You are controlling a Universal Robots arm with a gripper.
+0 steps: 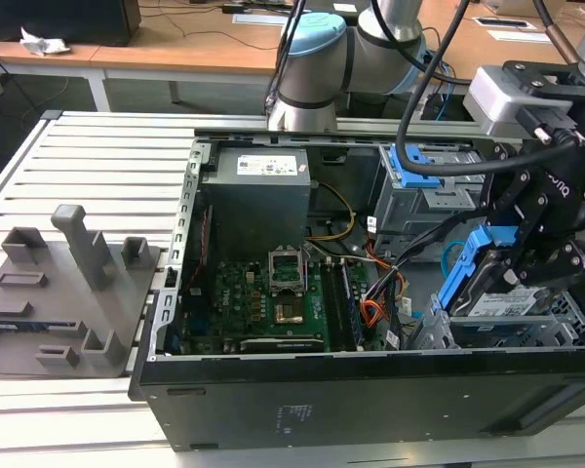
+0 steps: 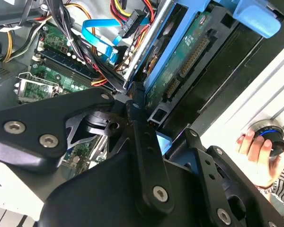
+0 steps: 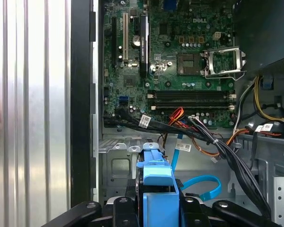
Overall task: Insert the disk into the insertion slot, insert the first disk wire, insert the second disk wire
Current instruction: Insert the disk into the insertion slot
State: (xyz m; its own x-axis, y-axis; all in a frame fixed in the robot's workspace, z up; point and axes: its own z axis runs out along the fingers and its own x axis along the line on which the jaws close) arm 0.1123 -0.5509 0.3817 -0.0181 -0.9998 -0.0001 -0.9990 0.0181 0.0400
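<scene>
At the exterior view's right, inside the computer case [image 1: 370, 385], your gripper [image 1: 515, 278] is clamped on the blue-framed disk [image 1: 495, 304].
The disk hangs tilted at the mouth of the silver cage [image 1: 431, 331]; the light blue cable [image 3: 204, 183] curls just beside it.

Plastic-framed disk [image 3: 157, 189], matt metal table [image 1: 88, 146]

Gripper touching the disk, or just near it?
Touching. In the first wrist view the gripper clamps the disk on both sides of its blue carrier.
</scene>
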